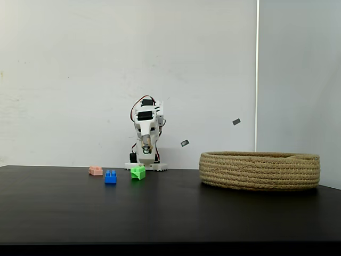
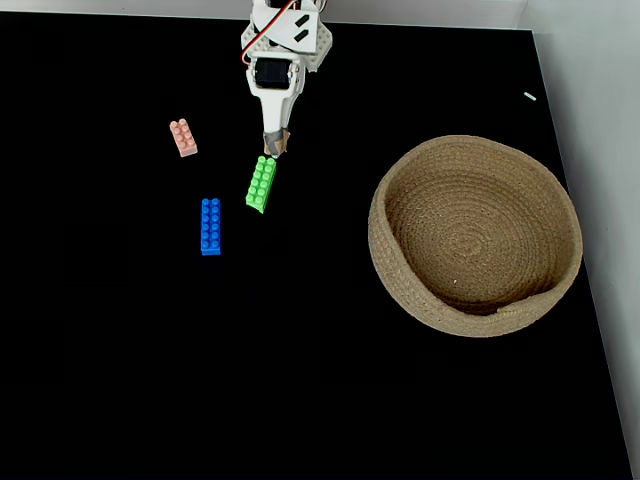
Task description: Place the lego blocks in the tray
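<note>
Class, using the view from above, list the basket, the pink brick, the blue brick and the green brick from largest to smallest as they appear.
1. Basket
2. Blue brick and green brick: look about alike, so I won't rank them
3. Pink brick

In a fixed view from above, the arm [image 2: 285, 45] is cut off by the top edge, so its base is only partly in frame. The gripper [image 2: 272, 150] is too small there to tell whether its jaws are parted, and in the low fixed view its tip [image 1: 145, 152] blends into the arm behind. The basket's [image 1: 260, 170] inside is hidden by its wall in the low view.
</note>
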